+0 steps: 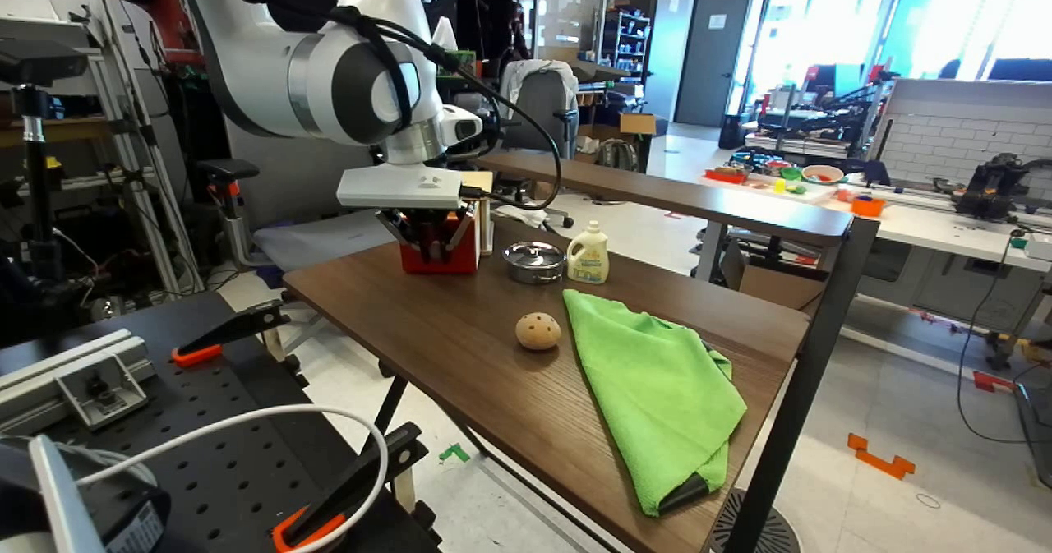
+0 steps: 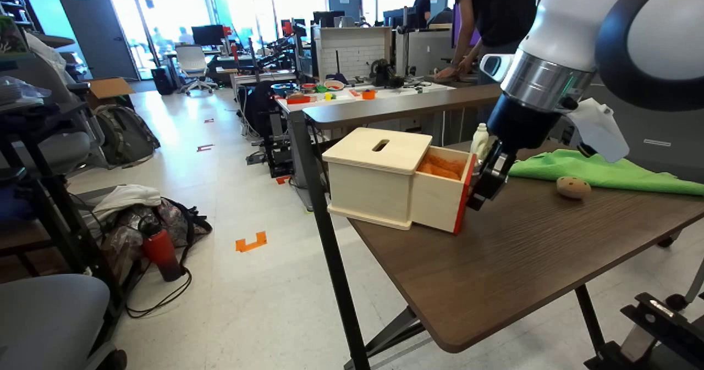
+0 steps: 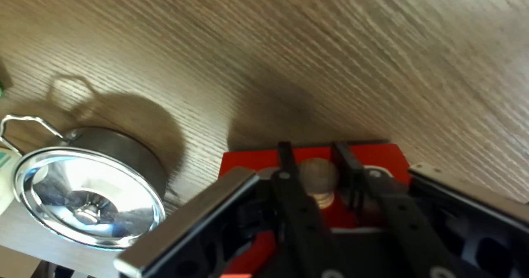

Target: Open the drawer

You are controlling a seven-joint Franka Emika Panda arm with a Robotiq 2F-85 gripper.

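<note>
In the wrist view, the claw [image 3: 313, 158] stands at the red front of the drawer [image 3: 248, 159], its black fingers [image 3: 285, 162] set narrowly on either side of a round wooden knob [image 3: 318, 175], holding it. A lidded metal pot [image 3: 93, 191] sits left of the drawer, near but apart. The wood-grain counter [image 3: 289, 34] lies before the drawer.

In an exterior view, the white arm [image 1: 362, 85] bends down over the drawer, and the claw covers the middle of the red front, hiding the knob. The pot stands just right of the drawer, and past it a cream handled bottle [image 1: 588, 255] is upright. In front of the drawer and to its right rests a tan ball [image 1: 538, 331] with dark spots. Well apart from the drawer, farther to the right, a green cloth [image 1: 653, 389] is spread on the counter over a dark object [image 1: 684, 494] too covered to name. A raised brown shelf [image 1: 674, 195] runs behind the drawer to its right.

In an exterior view, a pale wooden box [image 2: 368, 194] with a slot [image 2: 380, 145] in its top houses the drawer, which stands open, partly out of it. Inside the drawer shows an orange-brown patch [image 2: 443, 166]; I cannot tell whether it is lining or contents. The claw slants down to the drawer's front. The bottle rises behind the drawer; ball and cloth lie to its right. Well beyond the drawer is a person [image 2: 499, 12] in a black T-shirt.
</note>
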